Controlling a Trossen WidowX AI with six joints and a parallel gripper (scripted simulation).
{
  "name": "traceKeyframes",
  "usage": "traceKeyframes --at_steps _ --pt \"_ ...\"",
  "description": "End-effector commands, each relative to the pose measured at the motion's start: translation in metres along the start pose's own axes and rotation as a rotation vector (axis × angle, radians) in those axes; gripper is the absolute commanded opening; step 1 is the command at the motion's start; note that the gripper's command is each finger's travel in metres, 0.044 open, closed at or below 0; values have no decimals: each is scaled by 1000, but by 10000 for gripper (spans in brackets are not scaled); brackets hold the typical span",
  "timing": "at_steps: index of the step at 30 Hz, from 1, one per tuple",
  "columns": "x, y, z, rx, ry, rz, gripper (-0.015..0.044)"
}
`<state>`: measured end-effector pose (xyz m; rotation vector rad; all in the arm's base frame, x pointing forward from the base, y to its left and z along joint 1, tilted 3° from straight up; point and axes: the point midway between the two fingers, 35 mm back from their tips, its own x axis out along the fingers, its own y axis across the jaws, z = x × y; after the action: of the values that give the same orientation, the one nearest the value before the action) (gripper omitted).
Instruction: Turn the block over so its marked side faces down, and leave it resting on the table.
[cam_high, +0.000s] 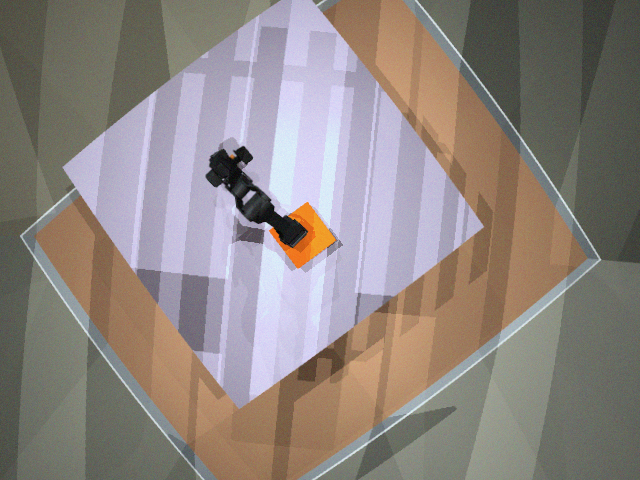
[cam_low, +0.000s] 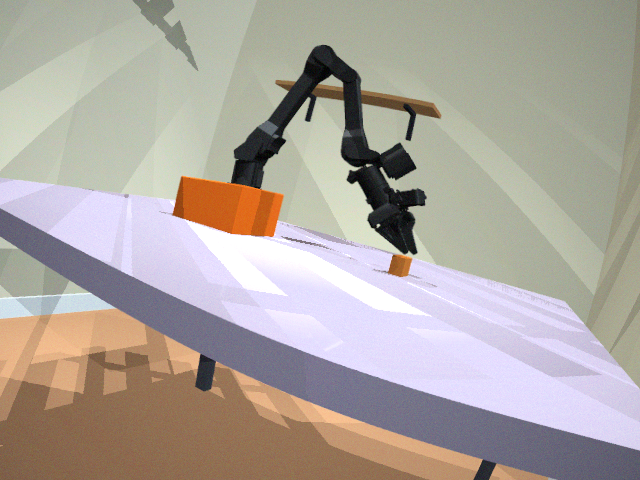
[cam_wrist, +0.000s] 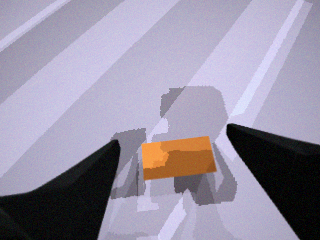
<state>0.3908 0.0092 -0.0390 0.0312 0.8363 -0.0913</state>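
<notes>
The small orange block (cam_high: 231, 156) (cam_low: 400, 265) (cam_wrist: 179, 158) rests flat on the pale lilac table (cam_high: 170, 206) (cam_low: 361, 335). No dark mark shows on its visible faces; its underside and the sides turned away are hidden. My gripper (cam_low: 409, 252) (cam_wrist: 172, 136) is open and empty. In the exterior view its fingertips are a little above the block, pointing down at a slant. In the wrist view the fingers stand wide on the left and right, with the block below and between them, apart from both. In the top view the arm hides the fingertips and part of the block.
The arm's large orange base box (cam_high: 317, 232) (cam_low: 206, 204) stands on the table behind the gripper. A brown shelf (cam_low: 377, 98) with dark brackets is on the wall behind the arm. Striped shadows cross the table, and arm shadows lie around the block.
</notes>
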Motion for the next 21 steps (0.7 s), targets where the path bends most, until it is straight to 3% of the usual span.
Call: traceKeyframes --at_steps 1,16,21 --pt "-50 -3 8 19 210 9 440" --pt "-50 -3 8 19 216 9 440" --pt "-40 -2 22 12 355 8 440"
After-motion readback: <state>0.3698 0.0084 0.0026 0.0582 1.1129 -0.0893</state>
